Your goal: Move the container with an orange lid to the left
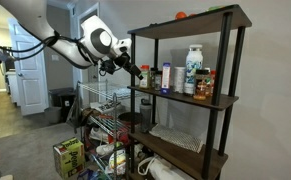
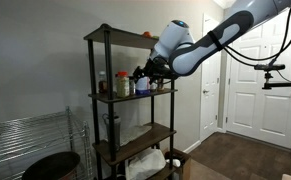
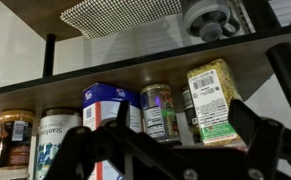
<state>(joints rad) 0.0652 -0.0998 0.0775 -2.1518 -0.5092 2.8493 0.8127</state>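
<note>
Middle shelf (image 1: 180,98) was crowded. The container with an orange lid (image 1: 166,78) stood upright on it, long axis vertical, cap up, in the frame-left half of the row. It was a small slim bottle with a yellowish body and orange cap, roughly half as tall as the big white jar (image 1: 193,70) further along the row, frame-right. It sat right beside the frame-left post (image 1: 131,110), so little bare board that side; open air beyond the post. Some headroom up to the top board (image 1: 185,20). Gripper (image 1: 137,71) hovered at that edge near the jars, touching nothing. In the wrist view its fingers (image 3: 253,128) were spread apart, nothing between them. Which wrist-view jar was the task bottle: cannot tell.
</note>
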